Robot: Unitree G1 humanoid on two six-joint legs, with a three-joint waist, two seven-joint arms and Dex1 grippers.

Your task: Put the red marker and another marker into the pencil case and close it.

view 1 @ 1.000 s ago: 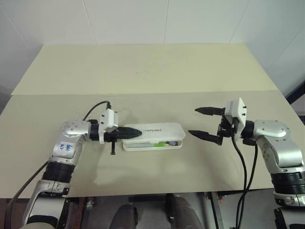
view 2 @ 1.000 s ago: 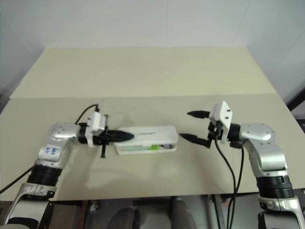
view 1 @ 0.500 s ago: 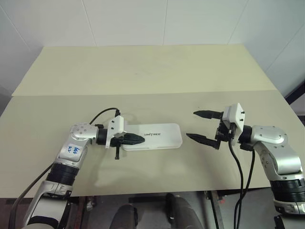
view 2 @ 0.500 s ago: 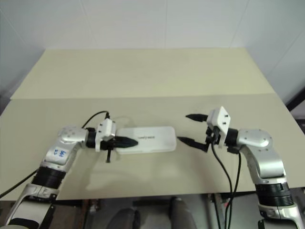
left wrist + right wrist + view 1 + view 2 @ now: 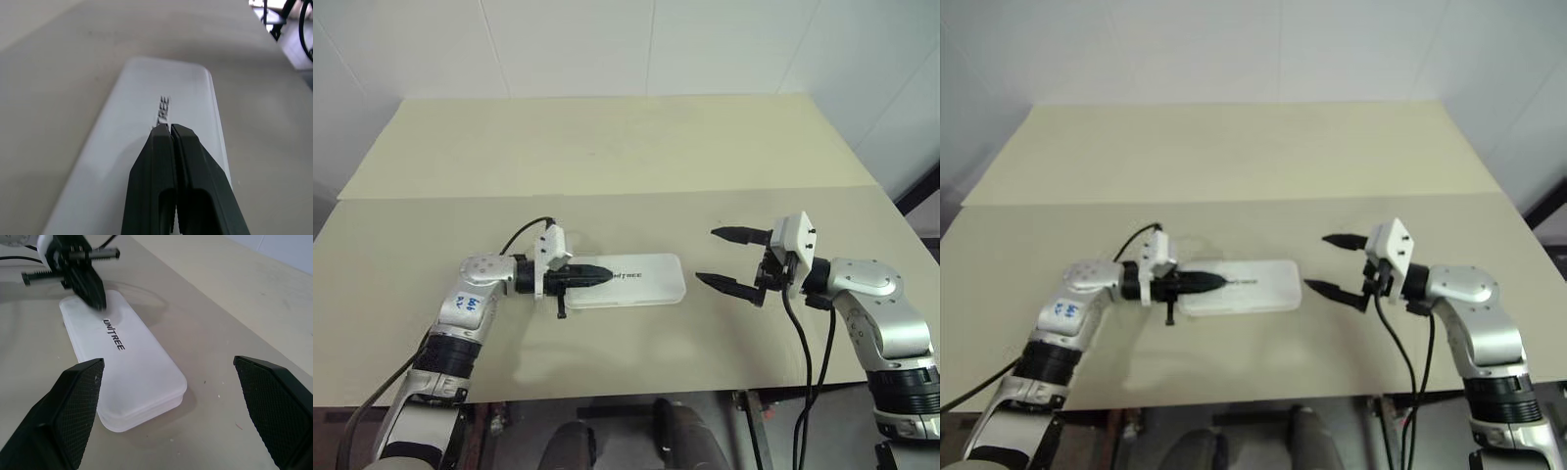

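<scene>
Two grippers flank the pencil case, which lies flat and closed on the beige table, its long side running left to right, near the middle of the near half. From the left, the left gripper reaches over the case's left part with its two black fingers pressed together, their tips over the lid just at the start of the black lettering; from the head views it cannot be told whether the tips rest on the lid or hang just above it. To the right of the case, apart from it, the right gripper points toward the case's right end with its fingers spread wide and nothing between them. With the lid shut, whatever is inside the case is hidden. From the left wrist view the closed fingertips cover the first letters, leaving "REE" readable. From the right wrist view the whole word UNITREE reads across the lid, and the seam between lid and base shows along the rounded near corner.
</scene>
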